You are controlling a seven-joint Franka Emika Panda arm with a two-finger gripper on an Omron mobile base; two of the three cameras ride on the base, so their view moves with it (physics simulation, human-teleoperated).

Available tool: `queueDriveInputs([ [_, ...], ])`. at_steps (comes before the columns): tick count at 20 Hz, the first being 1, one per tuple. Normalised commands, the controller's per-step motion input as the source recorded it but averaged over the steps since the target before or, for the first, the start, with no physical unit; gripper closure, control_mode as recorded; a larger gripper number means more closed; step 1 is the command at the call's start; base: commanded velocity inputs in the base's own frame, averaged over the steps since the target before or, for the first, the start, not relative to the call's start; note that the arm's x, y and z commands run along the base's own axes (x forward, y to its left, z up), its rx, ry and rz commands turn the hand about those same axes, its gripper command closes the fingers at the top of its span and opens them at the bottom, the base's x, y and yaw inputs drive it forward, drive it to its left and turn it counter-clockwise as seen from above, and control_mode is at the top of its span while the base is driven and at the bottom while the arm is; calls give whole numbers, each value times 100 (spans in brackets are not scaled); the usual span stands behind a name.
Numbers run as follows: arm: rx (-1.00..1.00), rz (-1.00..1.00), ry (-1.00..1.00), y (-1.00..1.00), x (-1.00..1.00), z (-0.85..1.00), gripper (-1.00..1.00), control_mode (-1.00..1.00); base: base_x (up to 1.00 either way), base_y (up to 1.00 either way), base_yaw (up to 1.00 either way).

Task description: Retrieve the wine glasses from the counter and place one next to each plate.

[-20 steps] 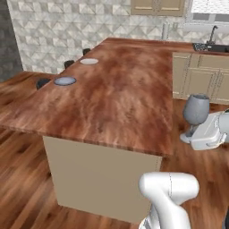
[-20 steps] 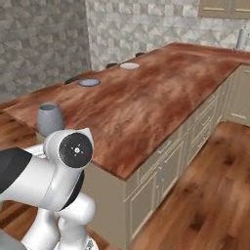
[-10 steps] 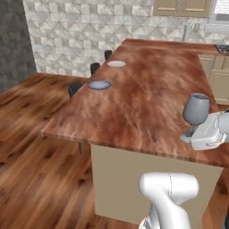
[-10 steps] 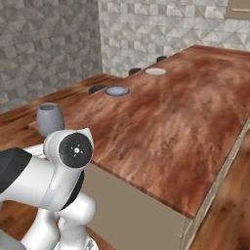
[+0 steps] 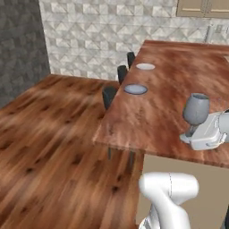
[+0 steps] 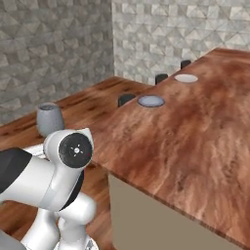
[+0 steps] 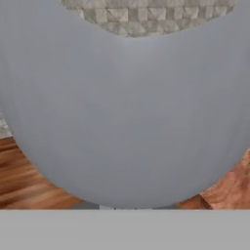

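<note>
Base has driven on, so both base views have swung round the island's end since a second ago; plates sit nearer centre, floor fills more of the left; arm pose unchanged, forearm out level, hand (image 5: 206, 135) over the near edge of the wood-grain surface (image 5: 156, 116); jaws closed right down on the stem of the wine glass (image 5: 195, 110), held upright, bowl above the hand; bowl looks empty; greyish-blue plate (image 5: 135, 89) and white plate (image 5: 145, 66) lie bare near the far left edge, stools (image 5: 108, 95) beside them.
</note>
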Motion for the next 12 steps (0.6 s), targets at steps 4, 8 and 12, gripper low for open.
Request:
queueDriveInputs([
  [4,0,0,0,0,0,0,100,100,72,100,-1],
  [8,0,0,0,0,0,0,100,100,97,100,-13],
  [12,0,0,0,0,0,0,100,100,91,100,-27],
])
